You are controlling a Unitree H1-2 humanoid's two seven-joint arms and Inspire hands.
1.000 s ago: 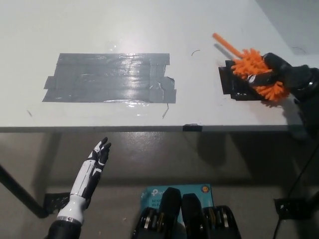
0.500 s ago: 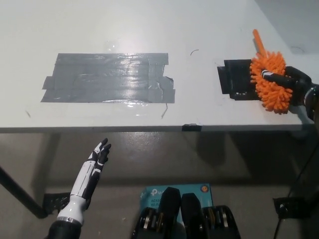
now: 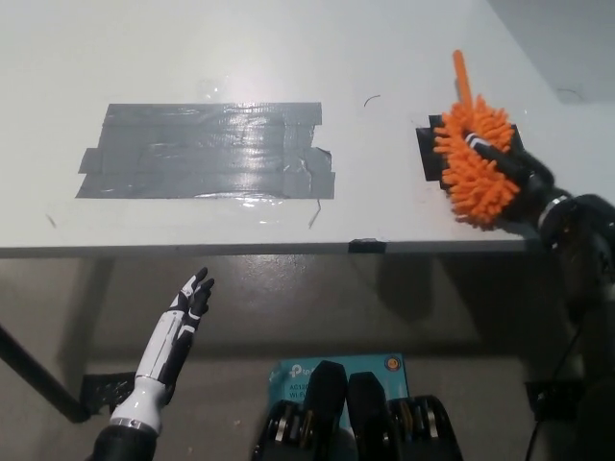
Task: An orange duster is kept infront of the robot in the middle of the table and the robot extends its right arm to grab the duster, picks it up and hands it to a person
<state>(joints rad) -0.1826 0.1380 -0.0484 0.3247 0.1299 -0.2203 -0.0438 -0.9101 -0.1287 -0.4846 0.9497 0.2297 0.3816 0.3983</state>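
Observation:
The orange duster (image 3: 473, 159), a fluffy head with a thin orange handle pointing away from me, is held above the right side of the white table (image 3: 192, 48). My black right hand (image 3: 514, 168) is shut on it from the right, fingers wrapped over the fluffy head, and part of the hand is hidden behind it. Beneath the duster lies a black tape patch (image 3: 432, 154). My white left hand (image 3: 192, 298) rests low at the left, below the table's front edge, with its fingers apart and nothing in them.
A large patch of grey tape (image 3: 207, 151) lies left of the middle of the table. A small black tape mark (image 3: 366, 245) sits on the front edge. A black table leg (image 3: 34, 379) stands at the lower left.
My right hand has carried the duster left and toward me, turning it so the handle points away. The left hand has not moved.

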